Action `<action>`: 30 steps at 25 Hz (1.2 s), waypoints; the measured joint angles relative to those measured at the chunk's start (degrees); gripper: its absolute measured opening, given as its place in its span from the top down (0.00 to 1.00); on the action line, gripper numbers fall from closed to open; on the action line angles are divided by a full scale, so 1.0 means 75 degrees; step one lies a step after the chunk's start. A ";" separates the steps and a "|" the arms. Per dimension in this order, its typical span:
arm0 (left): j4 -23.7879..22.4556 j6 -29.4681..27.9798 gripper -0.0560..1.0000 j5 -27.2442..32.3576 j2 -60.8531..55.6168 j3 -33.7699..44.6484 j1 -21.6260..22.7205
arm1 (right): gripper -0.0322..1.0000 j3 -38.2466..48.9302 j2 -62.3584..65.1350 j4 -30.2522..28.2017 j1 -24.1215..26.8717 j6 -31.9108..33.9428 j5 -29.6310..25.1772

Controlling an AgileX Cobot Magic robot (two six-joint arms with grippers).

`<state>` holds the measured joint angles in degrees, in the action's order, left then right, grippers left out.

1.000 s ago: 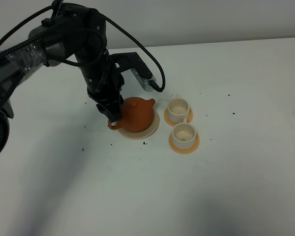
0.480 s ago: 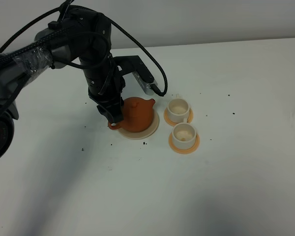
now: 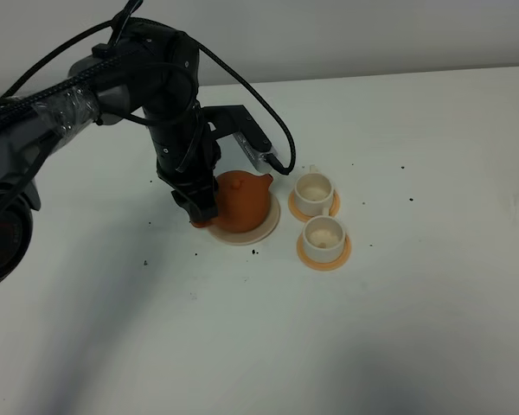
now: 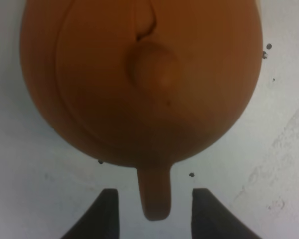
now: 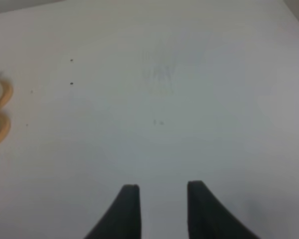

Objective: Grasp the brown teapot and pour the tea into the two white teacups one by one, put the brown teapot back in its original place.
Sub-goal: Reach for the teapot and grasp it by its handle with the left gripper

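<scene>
The brown teapot (image 3: 245, 199) stands upright on its original place, the cream saucer (image 3: 261, 231). My left gripper (image 3: 202, 211) is down at the teapot's left side. In the left wrist view the brown teapot (image 4: 139, 79) fills the frame, and the left gripper (image 4: 154, 193) is open with its dark fingertips (image 4: 107, 211) on either side of the handle (image 4: 154, 199), a gap on each side. The two white teacups (image 3: 314, 190) (image 3: 323, 233) sit on orange coasters to the right. My right gripper (image 5: 159, 199) is open over bare table, holding nothing.
A cable (image 3: 272, 130) loops from the left arm above the teapot. The white table (image 3: 415, 303) carries a few small dark specks. An orange coaster edge (image 5: 2, 112) shows at the side of the right wrist view.
The left arm has shifted slightly, bringing its gripper closer around the teapot's handle, which is now more covered. Teapot and cups have not moved.
</scene>
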<state>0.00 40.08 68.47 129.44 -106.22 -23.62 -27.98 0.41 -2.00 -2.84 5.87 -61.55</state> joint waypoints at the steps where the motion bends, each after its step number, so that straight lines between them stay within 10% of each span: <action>1: 0.0000 0.0000 0.61 0.0000 0.0000 0.0000 0.0000 | 0.73 0.0000 0.0000 0.0000 0.0000 0.0000 0.0000; 30: 0.0065 0.0068 0.61 0.0000 0.0162 0.0000 -0.0029 | 0.73 0.0000 0.0000 0.0000 0.0000 0.0000 0.0000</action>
<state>0.48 40.59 68.47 130.66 -106.22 -23.84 -27.98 0.41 -2.00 -2.84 5.87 -61.55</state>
